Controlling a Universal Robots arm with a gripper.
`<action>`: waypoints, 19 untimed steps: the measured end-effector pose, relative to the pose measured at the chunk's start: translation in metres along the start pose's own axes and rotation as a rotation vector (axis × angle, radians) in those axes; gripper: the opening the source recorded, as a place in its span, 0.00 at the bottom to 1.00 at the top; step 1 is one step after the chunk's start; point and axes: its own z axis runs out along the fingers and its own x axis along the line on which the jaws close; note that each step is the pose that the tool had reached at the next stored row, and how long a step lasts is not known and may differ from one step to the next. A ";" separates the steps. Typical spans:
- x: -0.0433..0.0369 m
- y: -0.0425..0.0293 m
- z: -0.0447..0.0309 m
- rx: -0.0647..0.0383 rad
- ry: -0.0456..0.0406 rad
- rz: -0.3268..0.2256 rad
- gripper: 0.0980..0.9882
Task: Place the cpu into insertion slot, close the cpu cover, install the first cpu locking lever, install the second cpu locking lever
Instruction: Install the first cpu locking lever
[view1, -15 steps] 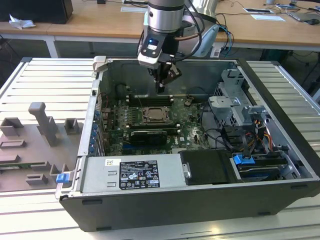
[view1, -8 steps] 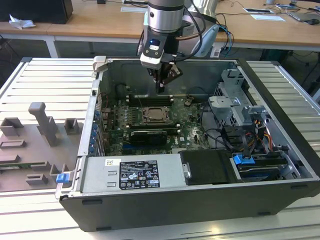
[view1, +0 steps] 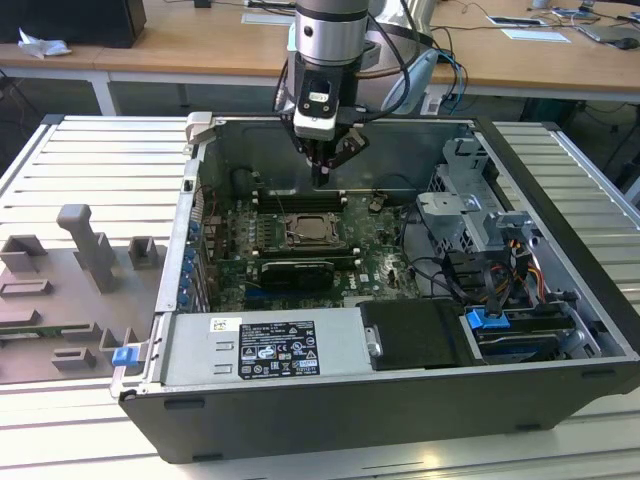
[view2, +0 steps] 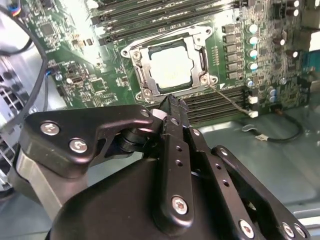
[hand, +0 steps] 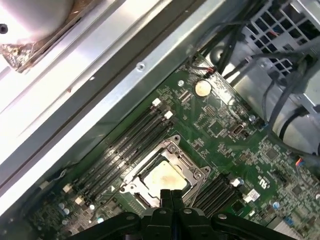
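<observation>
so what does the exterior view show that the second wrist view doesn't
Exterior view: the whole open case, the power supply, the drive cage and a grey fixture tray on the exterior view's left.
Second wrist view: the corner screws of the slot, a row of capacitors and a thin rod running off one slot corner.
Both: the cpu in the slot, the memory slots and the shut gripper above the board.

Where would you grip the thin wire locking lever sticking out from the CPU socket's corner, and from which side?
Grip the locking lever near its free end, coming from above with fingers either side of the wire. It is a thin rod angling away from the cpu cover, so its outer end looks clearest.
</observation>
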 end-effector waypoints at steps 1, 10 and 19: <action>0.0000 0.0000 0.0000 0.000 0.0000 -0.011 0.01; 0.0000 0.0000 0.0000 -0.003 0.0001 -0.130 0.01; 0.0000 0.0000 0.0000 -0.005 0.0002 -0.249 0.01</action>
